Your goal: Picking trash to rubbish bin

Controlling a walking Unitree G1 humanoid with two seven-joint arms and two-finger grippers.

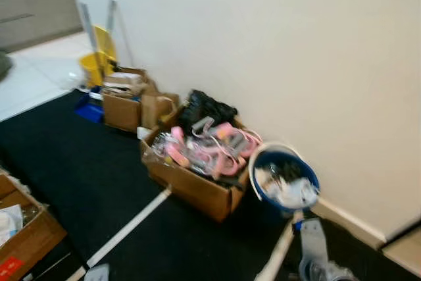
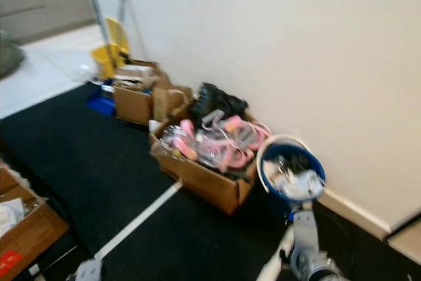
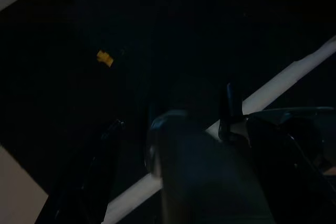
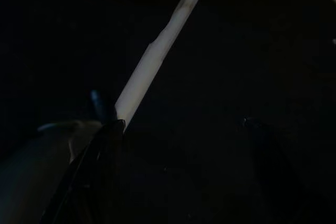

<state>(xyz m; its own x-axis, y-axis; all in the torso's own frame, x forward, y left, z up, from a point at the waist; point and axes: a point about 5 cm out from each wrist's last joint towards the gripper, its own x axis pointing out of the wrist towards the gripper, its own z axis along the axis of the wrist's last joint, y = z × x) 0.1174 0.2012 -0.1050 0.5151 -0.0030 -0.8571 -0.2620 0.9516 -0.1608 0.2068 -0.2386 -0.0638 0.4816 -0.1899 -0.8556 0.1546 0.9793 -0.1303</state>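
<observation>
Right gripper point(image 4: 178, 145) hung spread over dark carpet; left gripper point(image 3: 168, 171) indeterminate. Crumpled white trash point(image 1: 289, 192) in blue bin point(image 1: 309, 179) by wall: light, soft; pinch anywhere.

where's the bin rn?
Head views: the blue bin stands right of centre against the white wall, just right of the box of pink items.
</observation>
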